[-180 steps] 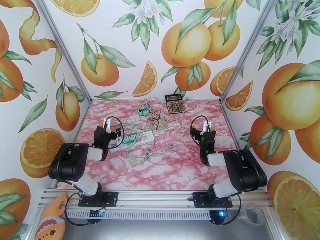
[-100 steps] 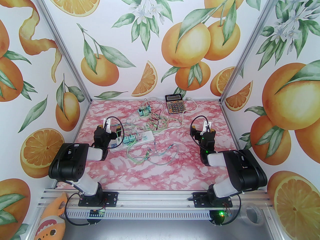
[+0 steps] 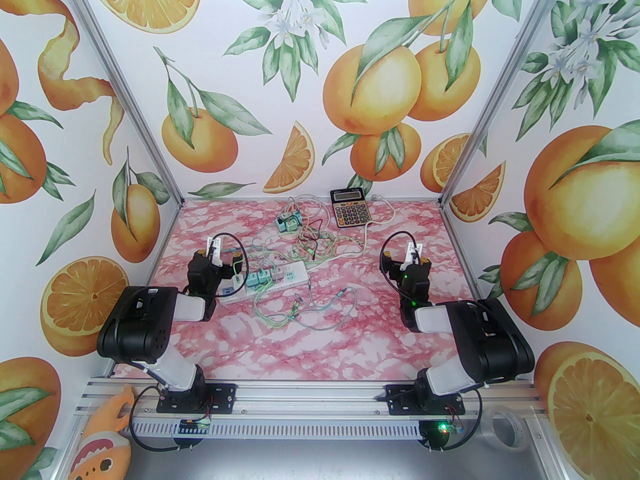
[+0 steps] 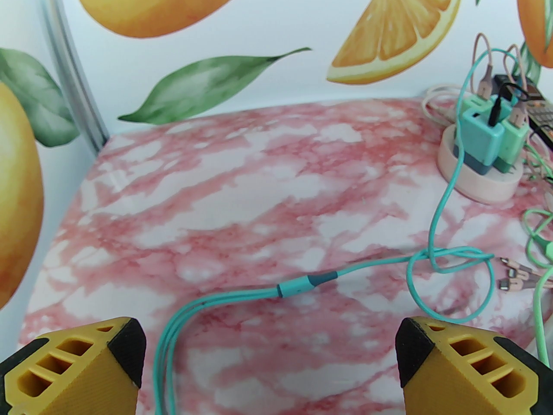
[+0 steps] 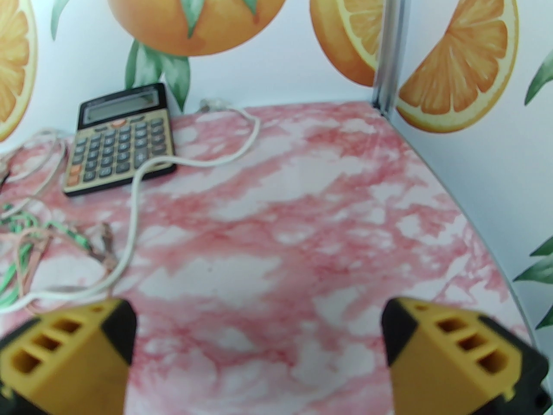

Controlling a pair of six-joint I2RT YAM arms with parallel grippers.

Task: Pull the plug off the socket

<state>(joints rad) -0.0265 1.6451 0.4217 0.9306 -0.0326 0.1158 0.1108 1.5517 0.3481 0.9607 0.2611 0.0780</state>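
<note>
The left gripper (image 3: 220,256) stood with its yellow-and-black fingers (image 4: 125,352) spread wide and nothing held between them. A thin teal cable (image 4: 242,297) only lay on the pink marbled tabletop (image 3: 350,333) below the gap. The right gripper (image 3: 406,259) was opened just as wide, also empty, over bare table.

Just to the right of the left gripper lay the long white power strip (image 3: 292,275), and on its near half sat the small teal and green plug adapters (image 3: 257,279). The strip's long axis ran from the left arm's side, near-left, toward the middle of the table, far-right. The right gripper was well apart from it, with a tangle of thin cables (image 3: 320,248) between.

Farther back, near the gold and black calculator (image 3: 348,208), a round pale socket base (image 4: 477,184) carried more adapters, so I could not say surely which plug was meant. In my judgement the left arm was nearer to the strip, and the pull should go straight up from its face.
</note>
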